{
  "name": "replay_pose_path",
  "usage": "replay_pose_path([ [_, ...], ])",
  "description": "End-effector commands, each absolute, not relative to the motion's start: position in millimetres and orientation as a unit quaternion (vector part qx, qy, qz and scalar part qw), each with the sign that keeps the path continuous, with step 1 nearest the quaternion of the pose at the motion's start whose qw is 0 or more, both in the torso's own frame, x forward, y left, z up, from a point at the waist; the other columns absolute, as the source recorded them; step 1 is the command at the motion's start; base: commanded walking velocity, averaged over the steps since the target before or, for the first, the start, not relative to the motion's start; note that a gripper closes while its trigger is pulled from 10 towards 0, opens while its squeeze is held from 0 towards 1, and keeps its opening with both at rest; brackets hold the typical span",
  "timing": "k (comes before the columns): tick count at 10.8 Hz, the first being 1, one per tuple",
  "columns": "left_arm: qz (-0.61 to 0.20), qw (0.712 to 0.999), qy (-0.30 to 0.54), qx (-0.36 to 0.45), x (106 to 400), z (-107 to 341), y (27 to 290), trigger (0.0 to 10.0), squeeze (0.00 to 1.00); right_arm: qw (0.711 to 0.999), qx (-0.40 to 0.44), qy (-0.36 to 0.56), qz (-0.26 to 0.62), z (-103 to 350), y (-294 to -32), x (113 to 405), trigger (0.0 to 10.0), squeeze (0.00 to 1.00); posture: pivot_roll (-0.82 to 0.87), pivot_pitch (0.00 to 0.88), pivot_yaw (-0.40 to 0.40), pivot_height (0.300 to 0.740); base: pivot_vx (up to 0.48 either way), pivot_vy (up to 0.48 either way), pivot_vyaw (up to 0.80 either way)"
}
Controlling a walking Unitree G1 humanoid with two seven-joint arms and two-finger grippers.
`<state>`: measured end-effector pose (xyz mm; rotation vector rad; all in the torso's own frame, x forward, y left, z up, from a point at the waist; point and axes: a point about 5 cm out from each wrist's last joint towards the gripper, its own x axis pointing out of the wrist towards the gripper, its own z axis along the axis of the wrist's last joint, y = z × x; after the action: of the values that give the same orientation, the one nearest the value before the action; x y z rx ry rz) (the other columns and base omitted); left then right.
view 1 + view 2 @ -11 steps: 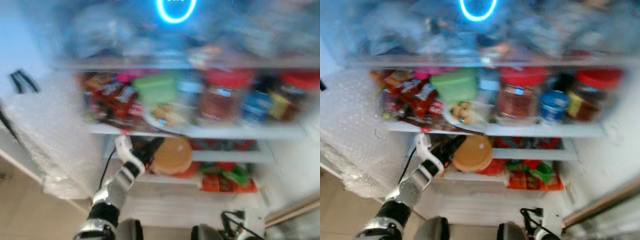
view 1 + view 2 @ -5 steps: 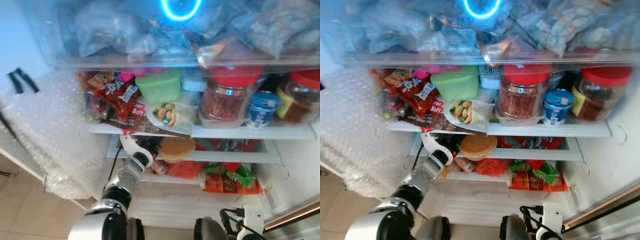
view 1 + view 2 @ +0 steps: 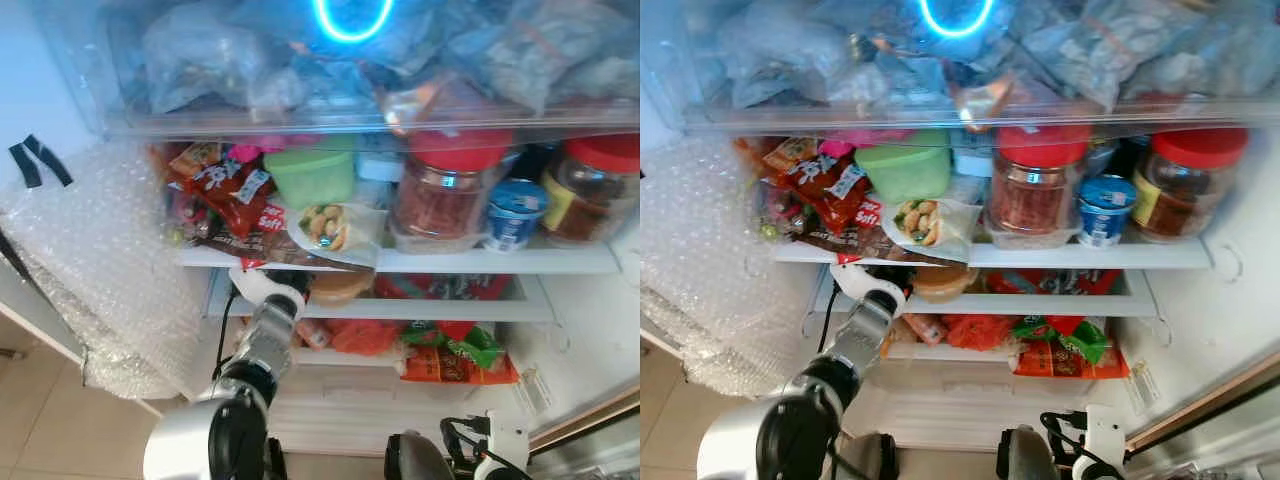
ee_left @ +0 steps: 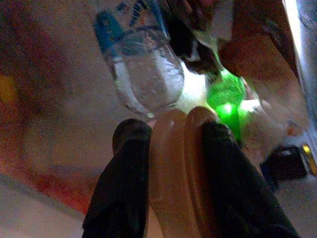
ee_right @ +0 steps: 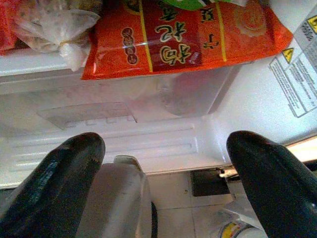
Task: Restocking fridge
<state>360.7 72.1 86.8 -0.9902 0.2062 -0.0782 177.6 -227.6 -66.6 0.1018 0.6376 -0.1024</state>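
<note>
On the far left, bubble wrap covers the fridge wall, maybe to keep it from bumps. Next to it the left gripper reaches into the low shelf under the packed middle one. Its jaws pinch a flat tan container by its edge, so it can slide in sideways where the gap is thin. In the left wrist view a clear water bottle with a blue label stands just past it, and something green glows beside that (I cannot tell what it is).

On the shelf above sit red snack bags, a green tub, a flat packet with a picture of food, a jar with a red lid, a small blue and white pot and another red-lidded jar. Most of their words are too blurry to read.

Low on the right, the right gripper hangs by the fridge floor with its jaws spread wide, holding nothing. Above it lies an orange packet with Chinese writing I cannot read. A white sticker with yellow warning triangles is on the wall.
</note>
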Motion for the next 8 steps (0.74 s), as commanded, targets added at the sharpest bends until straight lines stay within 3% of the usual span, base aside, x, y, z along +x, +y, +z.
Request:
replay_pose_path([
  [1,-0.050,0.877,0.086,-0.470,366.1,102.3,56.7,10.0,0.00,0.949,0.052,0.307,-0.055,-66.8,-227.3,175.6,10.0,0.00,-0.05,0.098,0.068,0.639,0.000,0.000,0.00],
  [2,-0.053,0.881,0.086,-0.462,367.4,105.0,54.4,10.0,0.00,0.949,0.051,0.307,-0.057,-66.9,-227.9,174.8,10.0,0.00,-0.05,0.099,0.069,0.639,0.000,0.000,0.00],
  [3,-0.055,0.882,0.086,-0.460,367.6,105.5,54.2,10.0,1.00,0.948,0.051,0.308,-0.058,-67.2,-228.2,173.9,10.0,0.00,-0.05,0.098,0.069,0.639,0.000,0.000,0.00],
  [8,-0.065,0.877,0.079,-0.469,366.7,102.0,61.4,10.0,1.00,0.945,0.054,0.317,-0.060,-69.6,-229.3,169.4,10.0,0.00,-0.03,0.100,0.069,0.639,0.000,0.000,0.00],
])
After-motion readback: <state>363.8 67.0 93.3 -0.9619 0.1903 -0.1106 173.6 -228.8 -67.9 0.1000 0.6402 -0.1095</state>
